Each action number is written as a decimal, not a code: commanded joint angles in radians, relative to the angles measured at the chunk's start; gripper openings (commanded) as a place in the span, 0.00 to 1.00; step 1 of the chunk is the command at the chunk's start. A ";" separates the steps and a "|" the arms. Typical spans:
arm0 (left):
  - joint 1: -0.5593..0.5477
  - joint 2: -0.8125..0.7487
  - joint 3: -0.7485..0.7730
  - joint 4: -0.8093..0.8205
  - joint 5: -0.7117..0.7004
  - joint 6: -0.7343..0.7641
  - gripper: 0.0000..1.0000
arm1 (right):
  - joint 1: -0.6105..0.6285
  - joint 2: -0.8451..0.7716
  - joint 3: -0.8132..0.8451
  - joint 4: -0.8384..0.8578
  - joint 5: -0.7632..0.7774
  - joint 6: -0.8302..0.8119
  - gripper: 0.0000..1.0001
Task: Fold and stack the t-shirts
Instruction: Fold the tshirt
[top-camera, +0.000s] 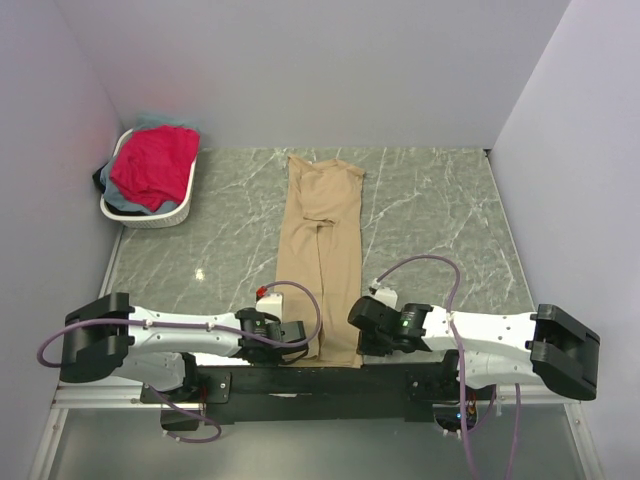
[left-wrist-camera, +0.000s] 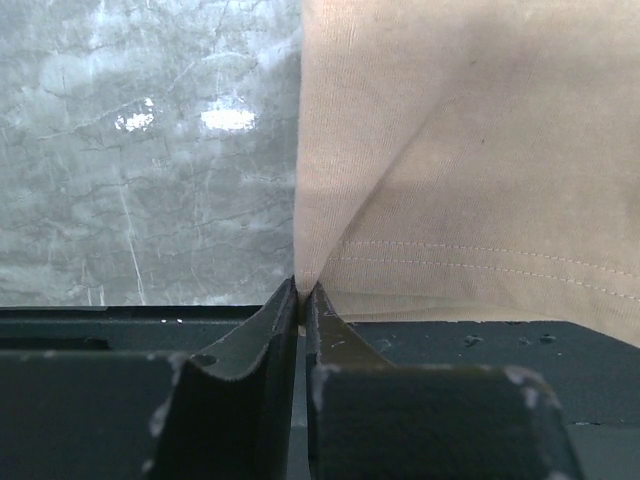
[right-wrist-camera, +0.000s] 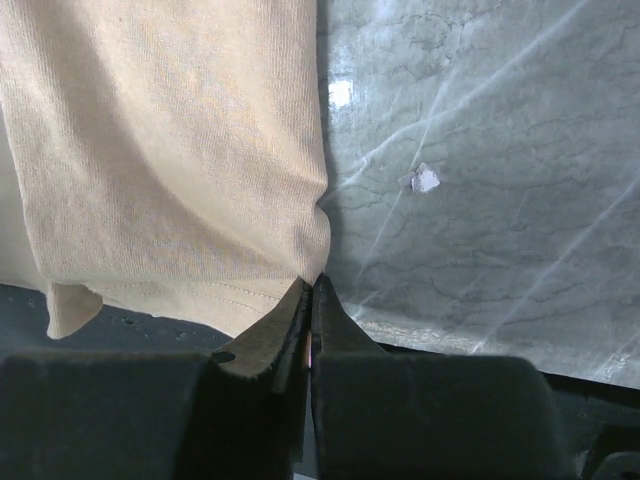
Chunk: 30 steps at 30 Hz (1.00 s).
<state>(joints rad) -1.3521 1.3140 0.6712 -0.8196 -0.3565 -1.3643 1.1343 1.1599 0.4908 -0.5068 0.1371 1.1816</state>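
Observation:
A tan t-shirt (top-camera: 322, 250) lies folded into a long narrow strip down the middle of the table, collar at the far end. My left gripper (top-camera: 300, 337) is shut on its near left hem corner; the left wrist view shows the cloth (left-wrist-camera: 470, 150) pinched between the jaws (left-wrist-camera: 303, 292). My right gripper (top-camera: 362, 338) is shut empty at the near right hem corner; the right wrist view shows the cloth (right-wrist-camera: 170, 150) just beyond the jaw tips (right-wrist-camera: 311, 285). A red-pink t-shirt (top-camera: 152, 165) lies on top of blue-grey and dark ones in the basket.
A white oval basket (top-camera: 170, 215) stands at the far left against the wall. Grey walls close in the left, back and right. The black mounting rail (top-camera: 330, 378) runs along the near edge under the hem.

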 joint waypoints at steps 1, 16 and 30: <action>-0.007 -0.013 -0.033 -0.084 -0.002 -0.024 0.11 | -0.005 0.052 -0.047 -0.114 0.071 -0.005 0.04; -0.012 -0.041 0.023 -0.134 -0.050 -0.012 0.64 | -0.007 -0.136 0.034 -0.286 0.171 0.003 0.70; -0.013 0.043 0.234 -0.066 -0.110 0.097 0.67 | -0.004 -0.063 0.164 -0.118 0.067 -0.158 0.63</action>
<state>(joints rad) -1.3582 1.3220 0.8734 -0.9321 -0.4458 -1.3197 1.1316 1.0626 0.6441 -0.7082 0.2333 1.0714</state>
